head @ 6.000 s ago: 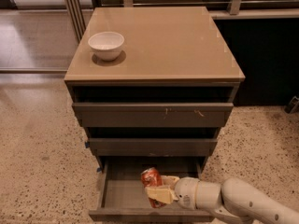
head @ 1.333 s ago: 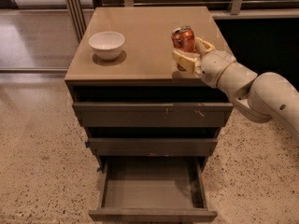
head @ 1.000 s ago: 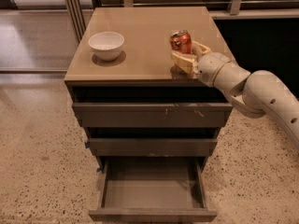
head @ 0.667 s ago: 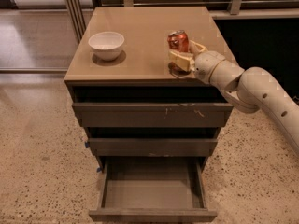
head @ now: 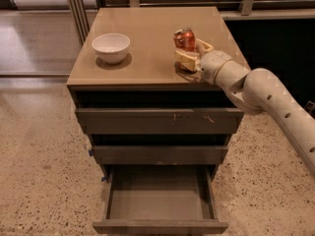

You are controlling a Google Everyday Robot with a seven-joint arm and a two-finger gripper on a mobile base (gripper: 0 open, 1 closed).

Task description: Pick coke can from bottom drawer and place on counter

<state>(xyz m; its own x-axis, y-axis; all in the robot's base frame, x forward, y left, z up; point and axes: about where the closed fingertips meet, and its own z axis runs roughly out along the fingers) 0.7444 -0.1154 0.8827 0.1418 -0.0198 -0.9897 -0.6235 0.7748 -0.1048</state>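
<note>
The red coke can (head: 184,39) is upright at the right side of the tan counter (head: 147,53), with its bottom at or just above the surface. My gripper (head: 189,53) reaches in from the right on a white arm and is opening on the can, its cream fingers (head: 186,60) around the can's lower part. The bottom drawer (head: 160,200) is pulled out at the foot of the cabinet, and I see nothing inside it.
A white bowl (head: 111,46) stands on the left part of the counter. The two upper drawers (head: 157,121) are closed. Speckled floor surrounds the cabinet; a dark wall panel lies to the right and a metal-framed glass partition at the back left.
The gripper has carried the can from the bottom drawer up to the counter. In the last second it moved slightly left and down over the counter's right side.
</note>
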